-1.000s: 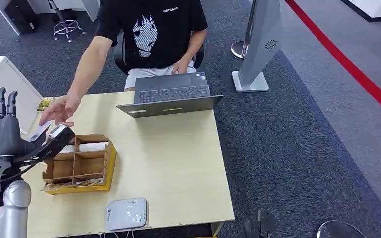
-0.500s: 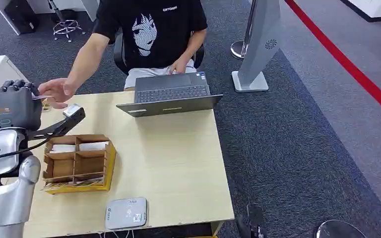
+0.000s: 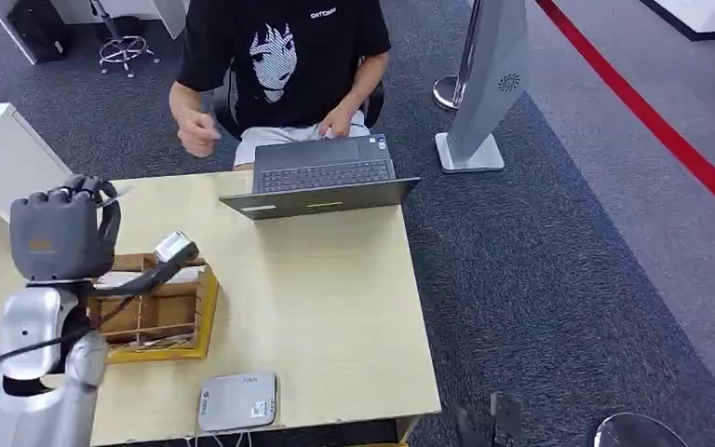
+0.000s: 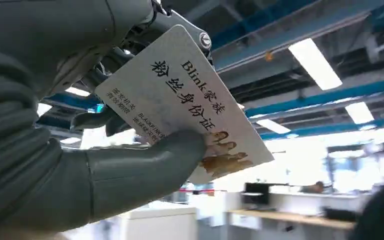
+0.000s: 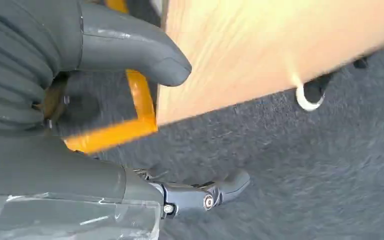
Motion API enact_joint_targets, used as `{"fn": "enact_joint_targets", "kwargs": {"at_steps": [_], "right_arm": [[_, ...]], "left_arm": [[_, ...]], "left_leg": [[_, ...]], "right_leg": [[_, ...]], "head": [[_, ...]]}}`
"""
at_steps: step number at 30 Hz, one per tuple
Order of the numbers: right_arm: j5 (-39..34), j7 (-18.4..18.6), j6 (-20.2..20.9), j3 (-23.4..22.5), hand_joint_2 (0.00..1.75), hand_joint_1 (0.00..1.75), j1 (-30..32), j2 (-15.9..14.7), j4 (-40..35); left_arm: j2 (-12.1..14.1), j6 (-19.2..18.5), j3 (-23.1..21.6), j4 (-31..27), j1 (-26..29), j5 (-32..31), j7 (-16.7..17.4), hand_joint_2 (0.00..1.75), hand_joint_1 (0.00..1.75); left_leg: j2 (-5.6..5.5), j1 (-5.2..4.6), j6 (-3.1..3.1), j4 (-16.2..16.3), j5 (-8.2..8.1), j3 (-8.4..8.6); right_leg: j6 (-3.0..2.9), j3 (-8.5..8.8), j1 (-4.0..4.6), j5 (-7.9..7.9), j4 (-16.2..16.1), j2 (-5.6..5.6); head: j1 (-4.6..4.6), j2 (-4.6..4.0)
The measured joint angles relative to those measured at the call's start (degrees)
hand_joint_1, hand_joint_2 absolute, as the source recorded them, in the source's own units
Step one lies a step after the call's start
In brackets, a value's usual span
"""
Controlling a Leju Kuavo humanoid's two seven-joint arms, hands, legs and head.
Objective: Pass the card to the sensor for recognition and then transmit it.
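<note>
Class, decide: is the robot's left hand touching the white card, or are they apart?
Touching. The left wrist view shows the left hand with its thick grey thumb pressed on the printed face of the card, darker fingers behind it.

Dark grey carpet (image 3: 540, 242) with red stripe (image 3: 652, 121); pale wooden table (image 3: 326, 298)

"Blink" and "粉丝身份证" on card (image 4: 180, 105)

We see a person (image 3: 284, 65) in a black printed T-shirt seated behind the light wooden table (image 3: 326, 298), one hand at an open laptop (image 3: 321, 182). A compartmented cardboard box (image 3: 154, 312) rests on the table's left side, over grey carpet (image 3: 540, 279).
</note>
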Motion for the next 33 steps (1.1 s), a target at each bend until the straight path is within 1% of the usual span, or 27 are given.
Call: {"fn": "enact_joint_targets", "kwargs": {"at_steps": [2, 4, 7, 10, 11, 14, 17, 18, 20, 22, 25, 29, 33], "right_arm": [[-2.75, -0.42, 2.01, -3.25, 1.75, 0.00, 0.92, -0.94, -0.31], [-4.69, -0.70, 3.51, -6.90, 1.75, 0.00, 1.97, -1.95, -0.63], [-7.99, -0.02, 7.23, -11.96, 1.75, 0.00, 3.38, -3.08, -0.92], [-12.31, 3.51, 13.00, -16.61, 1.75, 0.00, 4.08, -3.74, -1.01], [-12.97, 4.02, 13.99, -17.99, 1.75, 0.00, 4.22, -3.74, -0.99], [-14.19, 5.11, 14.61, -20.81, 1.75, 0.00, 4.32, -3.72, -0.92], [-16.01, 8.84, 14.52, -23.63, 1.75, 0.00, 4.30, -3.72, -0.42], [-16.09, 10.33, 14.18, -24.42, 1.75, 0.00, 4.33, -3.72, -0.16], [-16.62, 12.09, 12.99, -25.61, 1.75, 0.00, 4.47, -3.72, 0.26], [-17.14, 13.18, 11.28, -26.85, 1.75, 0.00, 4.57, -3.72, 0.70], [-17.12, 14.18, 9.56, -28.10, 1.75, 0.00, 4.69, -3.70, 1.16], [-15.75, 15.36, 7.25, -28.49, 1.75, 0.00, 4.76, -3.67, 1.57], [-12.75, 18.12, 3.33, -28.43, 1.75, 0.00, 4.77, -3.59, 1.92]], "left_arm": [[-2.40, 1.42, 0.00, -4.11, 4.62, 2.27, -3.04, 1.75, 1.75], [-4.17, 2.63, -0.02, -7.37, 8.83, 5.85, -5.88, 1.75, 1.75], [-6.47, 2.67, -0.20, -9.39, 13.76, 10.66, -9.40, 1.75, 1.75], [-8.00, 2.50, -0.39, -9.41, 16.68, 11.87, -11.31, 1.75, 1.75], [-8.44, 2.50, -0.53, -9.37, 17.29, 11.87, -11.57, 1.75, 1.75], [-9.22, 2.17, -0.61, -9.09, 18.38, 12.00, -11.88, 1.75, 1.75], [-9.90, 0.75, -0.63, -8.06, 19.43, 13.79, -12.84, 1.75, 1.75], [-10.03, 0.47, -0.63, -7.41, 19.93, 14.77, -13.26, 1.75, 1.75], [-10.19, 0.07, -0.61, -6.15, 21.04, 16.53, -13.85, 1.75, 1.75], [-10.32, -0.06, -0.61, -4.80, 21.98, 17.84, -14.33, 1.75, 1.75], [-10.45, -0.08, -0.59, -2.66, 22.88, 17.93, -14.44, 1.75, 1.75], [-10.49, -0.23, -0.50, 0.79, 23.44, 16.88, -14.11, 1.75, 1.75], [-10.82, -0.43, -0.50, 5.51, 23.48, 16.66, -14.11, 1.75, 1.75]], "left_leg": [[0.04, -0.01, 0.06, 0.00, -0.12, -0.01], [0.03, -0.02, 0.13, 0.00, -0.16, -0.02], [-0.04, -0.02, 0.14, 0.00, -0.16, -0.05], [0.02, 0.01, 0.14, 0.00, -0.16, -0.04], [0.02, 0.01, 0.14, 0.00, -0.15, -0.03], [0.01, 0.03, 0.12, 0.00, -0.12, 0.00], [0.00, 0.03, 0.09, -0.02, -0.08, 0.00], [0.00, 0.03, 0.09, -0.02, -0.08, 0.00], [0.00, 0.03, 0.09, -0.02, -0.09, -0.01], [0.00, 0.02, 0.09, -0.01, -0.09, -0.03], [-0.01, 0.02, 0.09, -0.01, -0.09, -0.05], [-0.01, 0.02, 0.09, -0.01, -0.09, -0.04], [-0.01, 0.02, 0.09, -0.01, -0.08, -0.03]], "right_leg": [[0.02, -0.02, -0.02, -0.01, -0.05, 0.02], [0.05, -0.03, -0.02, -0.03, -0.08, -0.01], [0.15, -0.01, -0.02, -0.10, -0.10, -0.08], [0.15, -0.03, -0.01, -0.05, -0.10, -0.04], [0.15, -0.04, -0.01, -0.05, -0.09, -0.04], [0.15, -0.04, 0.00, -0.05, -0.07, -0.04], [0.15, -0.03, 0.01, -0.05, -0.04, -0.04], [0.15, -0.03, 0.01, -0.05, -0.03, -0.04], [0.15, -0.04, 0.01, -0.05, -0.03, -0.03], [0.15, -0.04, 0.00, -0.05, -0.03, -0.04], [0.15, -0.04, 0.00, -0.05, -0.04, -0.04], [0.15, -0.04, 0.00, -0.05, -0.04, -0.04], [0.15, -0.03, 0.00, -0.04, -0.04, -0.04]], "head": [[0.00, 0.00], [0.00, 0.00], [0.00, 0.00], [0.00, 0.00], [-0.02, 0.00], [-0.02, 0.00], [0.00, 0.00], [-0.02, 0.00], [-0.02, 0.00], [0.00, 0.00], [0.00, 0.00], [0.00, 0.00], [0.00, 0.00]]}}
